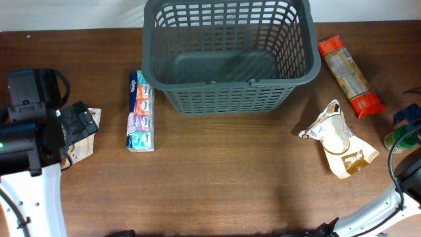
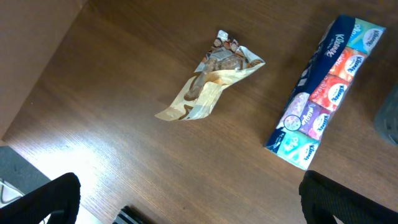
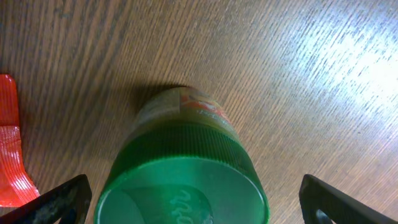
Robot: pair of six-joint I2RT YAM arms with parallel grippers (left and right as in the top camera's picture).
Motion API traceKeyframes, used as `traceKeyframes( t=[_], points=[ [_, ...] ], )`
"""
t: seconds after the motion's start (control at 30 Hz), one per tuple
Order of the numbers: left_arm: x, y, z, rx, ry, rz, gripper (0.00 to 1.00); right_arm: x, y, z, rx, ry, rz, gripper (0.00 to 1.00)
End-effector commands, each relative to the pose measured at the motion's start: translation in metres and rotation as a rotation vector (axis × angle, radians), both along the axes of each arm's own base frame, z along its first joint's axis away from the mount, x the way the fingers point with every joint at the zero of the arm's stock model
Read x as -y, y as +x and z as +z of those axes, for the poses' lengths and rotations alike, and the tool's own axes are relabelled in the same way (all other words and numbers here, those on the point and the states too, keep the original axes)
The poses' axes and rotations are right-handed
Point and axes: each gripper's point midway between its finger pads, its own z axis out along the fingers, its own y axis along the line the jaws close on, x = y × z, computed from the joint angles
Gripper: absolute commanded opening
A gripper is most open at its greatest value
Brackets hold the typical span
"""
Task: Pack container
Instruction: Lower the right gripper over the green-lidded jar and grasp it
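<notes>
1. The large dark grey plastic lattice basket (image 1: 223,99) stands at the far middle of the brown wooden table (image 1: 230,178), its solid base bare.
2. The left gripper (image 2: 186,196) hangs with its jaws spread wide by a crumpled beige snack packet (image 2: 208,84).
3. The right gripper (image 3: 199,202) gapes either side of a green-lidded jar (image 3: 186,143).

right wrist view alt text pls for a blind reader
A green-lidded jar, seen from above, sits on a wooden table between the open fingers of the right gripper. The edge of a red packet shows at far left.
</notes>
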Motion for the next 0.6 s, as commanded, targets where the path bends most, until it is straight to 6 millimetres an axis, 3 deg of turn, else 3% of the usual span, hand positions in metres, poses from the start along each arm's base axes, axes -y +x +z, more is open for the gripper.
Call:
traceKeyframes(
  t=[0.0, 0.57],
  points=[
    [0.001, 0.001, 0.002, 0.008, -0.010, 0.001, 1.00, -0.002, 0.000, -0.008, -0.007, 0.016, 0.019, 0.99],
    [0.001, 0.001, 0.002, 0.008, -0.010, 0.001, 1.00, -0.010, -0.002, -0.030, -0.011, 0.046, 0.030, 0.99]
  ],
)
